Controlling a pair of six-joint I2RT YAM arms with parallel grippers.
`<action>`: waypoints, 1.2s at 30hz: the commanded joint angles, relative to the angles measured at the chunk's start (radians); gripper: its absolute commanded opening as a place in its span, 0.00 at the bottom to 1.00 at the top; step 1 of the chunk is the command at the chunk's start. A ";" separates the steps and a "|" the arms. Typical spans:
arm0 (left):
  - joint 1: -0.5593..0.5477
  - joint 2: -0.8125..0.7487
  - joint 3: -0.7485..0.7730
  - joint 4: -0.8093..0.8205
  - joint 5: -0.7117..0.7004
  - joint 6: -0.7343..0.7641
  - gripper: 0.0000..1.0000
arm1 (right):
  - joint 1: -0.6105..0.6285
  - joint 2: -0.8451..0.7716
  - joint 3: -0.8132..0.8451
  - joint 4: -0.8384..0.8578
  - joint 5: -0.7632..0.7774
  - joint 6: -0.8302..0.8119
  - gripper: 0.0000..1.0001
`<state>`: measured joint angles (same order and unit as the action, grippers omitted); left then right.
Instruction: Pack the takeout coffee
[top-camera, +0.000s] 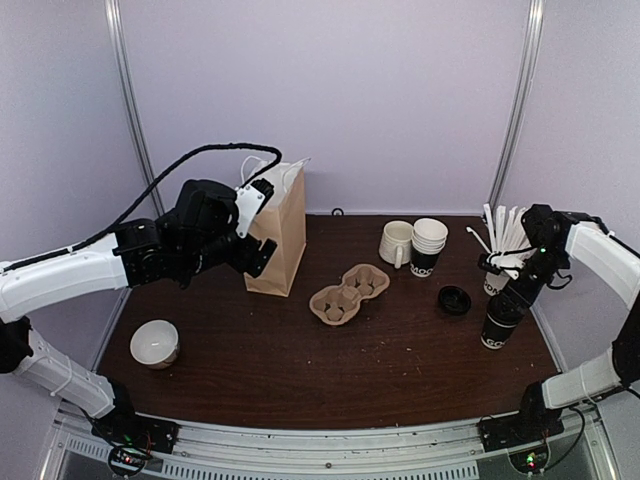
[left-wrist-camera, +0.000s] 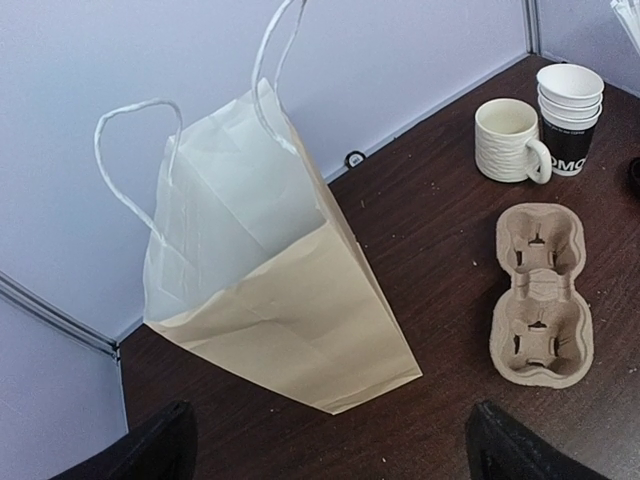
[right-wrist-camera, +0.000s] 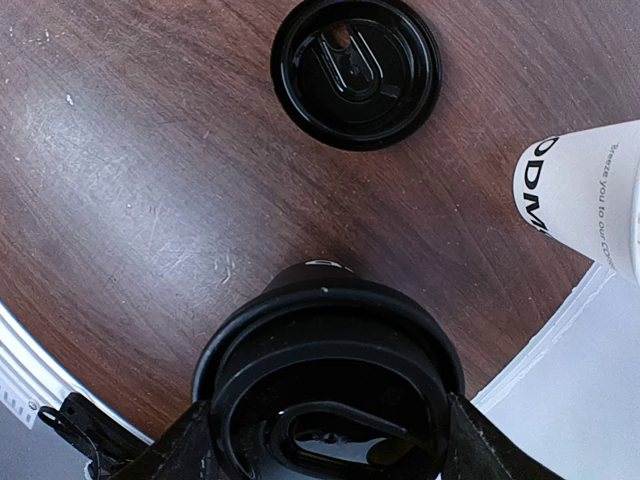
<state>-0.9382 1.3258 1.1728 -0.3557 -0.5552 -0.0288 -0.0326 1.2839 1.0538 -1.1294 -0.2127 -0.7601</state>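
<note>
Top external view: takeout coffee (top-camera: 497, 332) upright, lid on, well right of pulp cup carrier (top-camera: 348, 293). right gripper (top-camera: 513, 298) on its top, jaws pinching lid from both sides. left gripper (top-camera: 258, 228) left of carrier, beside paper bag (top-camera: 283, 240), jaws spread wide, empty. spare black lid (top-camera: 454, 298) between carrier and coffee.

Count, table: 1 paper bag (top-camera: 278, 235), 1 pulp carrier (top-camera: 349, 293), 1 mug (top-camera: 396, 242), 1 bowl (top-camera: 155, 343), 1 loose lid (top-camera: 454, 298), 1 lidded coffee cup (top-camera: 499, 325), 1 cup stack (top-camera: 428, 247), 1 cup of sticks (right-wrist-camera: 580, 190).
</note>
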 joint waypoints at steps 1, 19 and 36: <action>0.009 -0.012 0.036 0.011 0.018 -0.016 0.98 | -0.022 -0.007 -0.015 0.016 0.000 -0.008 0.72; 0.015 -0.020 0.138 -0.098 -0.007 -0.037 0.89 | -0.024 -0.114 0.072 -0.099 -0.146 0.048 0.92; 0.013 0.371 0.488 -0.386 0.612 -0.046 0.32 | 0.182 -0.131 0.109 0.026 -0.450 0.087 0.75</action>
<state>-0.9188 1.5639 1.6123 -0.6163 -0.1017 -0.0761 0.0921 1.1496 1.1522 -1.1812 -0.6048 -0.7147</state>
